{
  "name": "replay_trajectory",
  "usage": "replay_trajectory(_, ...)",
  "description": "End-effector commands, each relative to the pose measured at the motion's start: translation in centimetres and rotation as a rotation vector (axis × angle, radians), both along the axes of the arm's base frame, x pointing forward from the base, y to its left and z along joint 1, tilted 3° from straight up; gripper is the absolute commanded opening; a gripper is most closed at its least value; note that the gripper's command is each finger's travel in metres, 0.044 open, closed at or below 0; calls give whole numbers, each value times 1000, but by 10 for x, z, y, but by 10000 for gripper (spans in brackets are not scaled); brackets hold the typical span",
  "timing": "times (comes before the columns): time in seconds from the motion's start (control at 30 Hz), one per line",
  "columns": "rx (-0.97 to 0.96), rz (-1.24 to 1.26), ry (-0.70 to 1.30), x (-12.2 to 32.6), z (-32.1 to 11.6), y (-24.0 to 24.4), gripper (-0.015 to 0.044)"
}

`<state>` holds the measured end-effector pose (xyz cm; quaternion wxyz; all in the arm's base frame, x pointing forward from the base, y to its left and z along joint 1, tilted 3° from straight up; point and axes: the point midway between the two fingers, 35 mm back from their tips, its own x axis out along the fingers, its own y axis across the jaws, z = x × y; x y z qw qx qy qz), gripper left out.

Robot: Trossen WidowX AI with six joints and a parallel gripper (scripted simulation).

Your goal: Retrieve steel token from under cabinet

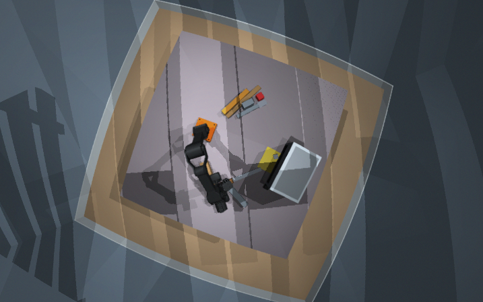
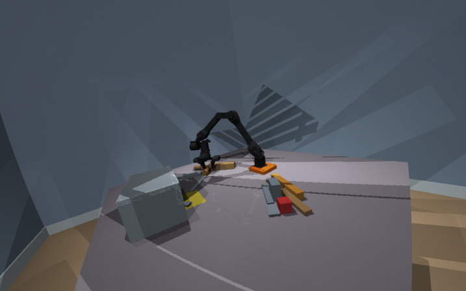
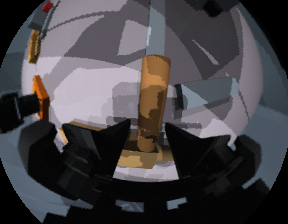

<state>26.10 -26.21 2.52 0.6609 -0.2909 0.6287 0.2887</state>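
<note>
The token (image 1: 275, 156) (image 2: 188, 204) is a small grey piece at the cabinet-side part of the yellow marked area (image 1: 267, 154) (image 2: 196, 199), close to the front of the grey cabinet (image 1: 296, 172) (image 2: 158, 213). A tool with a brown handle (image 3: 154, 90) and a long thin grey blade (image 1: 246, 174) (image 2: 198, 183) (image 3: 156, 30) points toward the marked area. Its blade end is near the area's edge, apart from the token. My gripper (image 1: 228, 183) (image 2: 207, 166) (image 3: 148, 123) is open, its fingers either side of the handle with gaps showing in the wrist view. Whether the handle lies fully on the table is unclear.
A flat grey bar (image 1: 238, 197) (image 3: 210, 94) lies beside the handle. A wooden bar (image 2: 225, 165) (image 3: 137, 159) lies under and behind the gripper. A red block (image 1: 260, 96) (image 2: 284, 205) sits with orange, tan and grey pieces beyond the arm's orange base (image 1: 210, 135) (image 2: 262, 168).
</note>
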Motion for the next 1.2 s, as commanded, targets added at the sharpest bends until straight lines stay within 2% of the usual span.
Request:
replay_trajectory(0.0, 3, 3, -4, 1, -1, 1, 270)
replay_trajectory(0.13, 3, 7, -4, 2, -4, 2, 270)
replay_trajectory(0.3, -1, 3, -2, 1, -1, 1, 139)
replay_trajectory(0.57, -1, 3, -2, 1, -1, 1, 85)
replay_trajectory(0.67, -1, 3, -2, 1, -1, 1, 6)
replay_trajectory(1.17, 2, 13, -4, 13, -1, 14, 0)
